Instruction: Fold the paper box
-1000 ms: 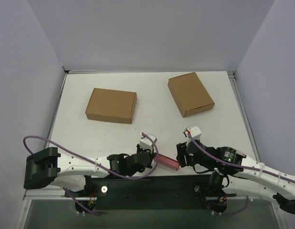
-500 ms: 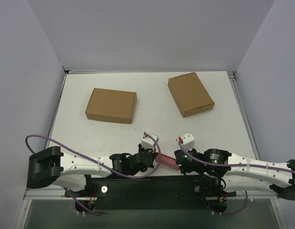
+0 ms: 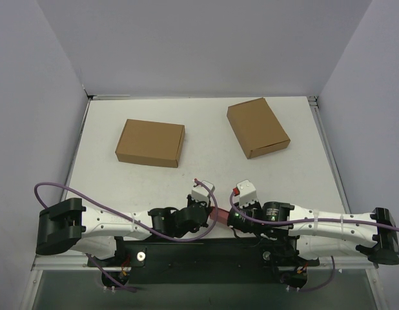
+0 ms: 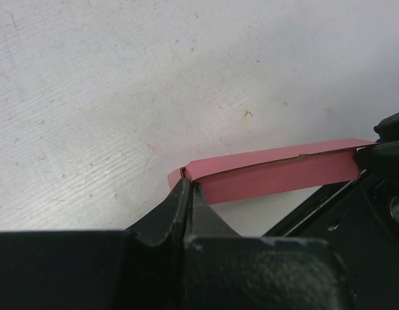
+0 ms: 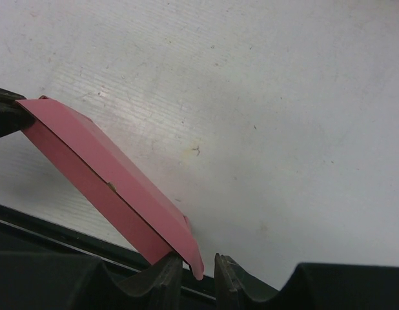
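Observation:
The pink paper box [image 3: 221, 214] is a small folded-up box held just above the table's near edge. My left gripper [image 4: 188, 184] is shut on the corner of its left end, seen in the left wrist view with the paper box [image 4: 277, 177] stretching away to the right. My right gripper [image 5: 198, 261] stands at the other end of the paper box [image 5: 102, 168]. The end flap hangs down between its jaws, against the left finger, with a narrow gap to the right finger. In the top view the right gripper [image 3: 230, 218] meets the left gripper [image 3: 210, 215] across the box.
Two closed brown cardboard boxes lie farther back, one at the left [image 3: 150, 143] and one at the right [image 3: 257, 127]. The black base rail [image 3: 206, 248] runs just in front of the pink box. Grey walls enclose the white table [image 3: 206, 171].
My right arm has come down at the pink box's right end and its jaws have narrowed around the end flap. The left gripper has kept its hold, barely moving.

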You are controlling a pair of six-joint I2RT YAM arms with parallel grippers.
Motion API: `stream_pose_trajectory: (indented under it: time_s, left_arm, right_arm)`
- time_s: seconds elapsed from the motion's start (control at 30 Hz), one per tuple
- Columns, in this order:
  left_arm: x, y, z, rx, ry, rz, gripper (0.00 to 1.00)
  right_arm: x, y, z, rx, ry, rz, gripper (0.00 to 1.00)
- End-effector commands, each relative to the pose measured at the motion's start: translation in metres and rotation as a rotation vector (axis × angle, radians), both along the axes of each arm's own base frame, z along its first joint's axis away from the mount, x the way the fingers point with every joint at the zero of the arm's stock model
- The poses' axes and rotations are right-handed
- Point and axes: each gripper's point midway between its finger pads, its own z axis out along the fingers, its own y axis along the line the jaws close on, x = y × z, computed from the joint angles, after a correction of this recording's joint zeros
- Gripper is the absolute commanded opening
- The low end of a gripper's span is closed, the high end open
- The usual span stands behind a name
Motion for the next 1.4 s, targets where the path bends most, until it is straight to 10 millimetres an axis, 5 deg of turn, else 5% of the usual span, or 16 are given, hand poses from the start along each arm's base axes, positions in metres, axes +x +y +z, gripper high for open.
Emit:
stream_pose_trajectory:
  time_s: [0.0,0.37,0.6,1.03,1.17,1.27,1.37]
  left_arm:
    - [-0.025,0.043,-0.064,0.287,0.108,-0.077,0.0]
    - [-0.026,0.042,-0.063,0.294,0.104,-0.083,0.0]
    - [-0.025,0.041,-0.062,0.295,0.104,-0.084,0.0]
    - [-0.024,0.042,-0.062,0.322,0.097,-0.084,0.0]
    - [-0.023,0.041,-0.061,0.327,0.098,-0.083,0.0]
    - [-0.024,0.039,-0.061,0.325,0.1,-0.087,0.0]
    - [-0.024,0.039,-0.062,0.333,0.1,-0.088,0.0]
  right_arm:
    - [0.002,-0.015,-0.005,-0.056,-0.026,-0.025,0.24]
    - [0.003,-0.013,-0.006,-0.067,-0.03,0.014,0.18]
    - [-0.001,-0.014,-0.009,-0.074,-0.011,0.029,0.0]
    - [-0.002,-0.009,-0.002,-0.052,-0.022,0.042,0.0]
    - [-0.003,-0.007,0.01,0.004,-0.021,0.016,0.35]
    - [-0.004,-0.012,0.012,0.01,-0.019,0.011,0.48]
    - [-0.005,-0.016,0.011,0.005,-0.016,0.01,0.46]
